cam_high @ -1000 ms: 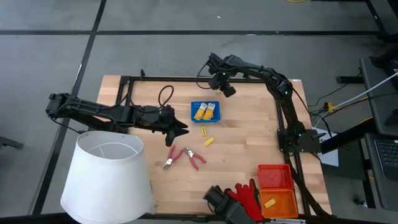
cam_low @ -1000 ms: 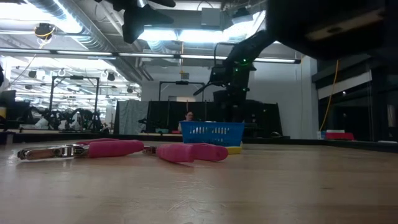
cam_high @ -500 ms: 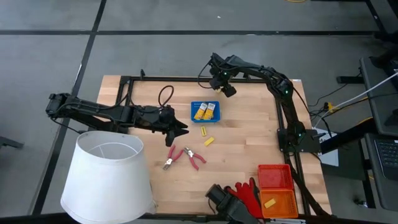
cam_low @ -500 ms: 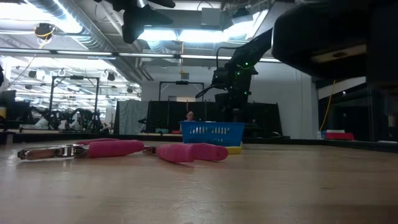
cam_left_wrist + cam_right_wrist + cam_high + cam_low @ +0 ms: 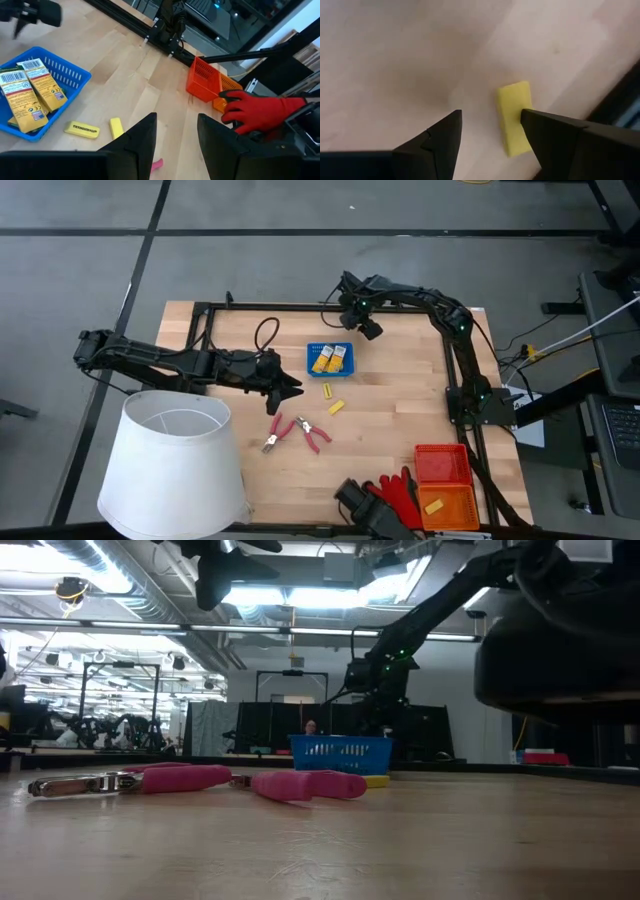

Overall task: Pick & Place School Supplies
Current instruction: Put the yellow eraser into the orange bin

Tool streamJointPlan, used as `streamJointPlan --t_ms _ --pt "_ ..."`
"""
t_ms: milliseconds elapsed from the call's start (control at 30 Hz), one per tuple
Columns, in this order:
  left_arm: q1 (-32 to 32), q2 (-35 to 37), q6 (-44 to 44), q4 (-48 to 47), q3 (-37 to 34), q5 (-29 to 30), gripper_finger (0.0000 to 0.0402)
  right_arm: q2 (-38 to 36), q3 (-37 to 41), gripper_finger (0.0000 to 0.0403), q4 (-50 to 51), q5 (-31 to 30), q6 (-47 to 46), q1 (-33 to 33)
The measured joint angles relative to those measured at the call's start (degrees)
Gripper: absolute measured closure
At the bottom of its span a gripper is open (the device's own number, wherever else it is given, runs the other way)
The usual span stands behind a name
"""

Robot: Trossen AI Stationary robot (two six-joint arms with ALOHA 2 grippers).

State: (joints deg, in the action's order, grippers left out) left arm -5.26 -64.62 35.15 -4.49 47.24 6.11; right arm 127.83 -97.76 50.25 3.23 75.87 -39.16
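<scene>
Yellow packs [image 5: 331, 359] [image 5: 30, 92] lie in the blue tray [image 5: 312, 350] [image 5: 75, 75]. Two yellow blocks [image 5: 326, 390] [image 5: 336, 407] lie on the wood just near of it. Two red-handled pliers [image 5: 275, 433] [image 5: 314, 434] lie flat nearer the front. My left gripper [image 5: 298, 388] [image 5: 176, 120] is open, left of the blocks. My right gripper [image 5: 352, 318] [image 5: 491, 120] is open, low near the table's far edge. Its wrist view shows one more yellow block [image 5: 512, 107] on the wood below, partly behind one finger.
A big white lampshade [image 5: 175, 465] stands at the near left corner. Red [image 5: 441, 462] and orange [image 5: 462, 505] trays sit at the near right, the orange one holding a yellow block [image 5: 433, 506]. A person's red-gloved hand [image 5: 395, 492] [image 5: 260, 110] reaches in beside them. A black cable loop [image 5: 265, 332] lies by the left arm.
My right gripper has drifted a little toward the table's right, lowering near the far edge. The gloved hand and the dark object with it at the near edge have shifted slightly.
</scene>
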Motion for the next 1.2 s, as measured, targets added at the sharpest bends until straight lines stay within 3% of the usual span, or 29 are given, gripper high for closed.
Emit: streamJointPlan --t_ms 567,733,1000,1200 --pt "0.0 0.0 1.2 0.0 0.0 -0.2 0.0263 1.0 0.0 0.0197 -3.9 -0.6 1.1 -0.4" --pt "-0.2 0.0 1.8 0.0 0.0 -0.7 0.0263 1.1 0.0 0.0241 -4.4 -1.4 1.3 -0.4" --pt "-0.5 0.0 2.6 0.0 0.0 -0.8 0.0263 1.3 0.1 0.0361 -6.5 -4.0 0.0 -0.4" --pt "-1.9 0.0 2.6 0.0 0.0 -0.9 0.0263 0.9 -0.7 0.0367 -3.6 -8.7 -8.7 0.8"
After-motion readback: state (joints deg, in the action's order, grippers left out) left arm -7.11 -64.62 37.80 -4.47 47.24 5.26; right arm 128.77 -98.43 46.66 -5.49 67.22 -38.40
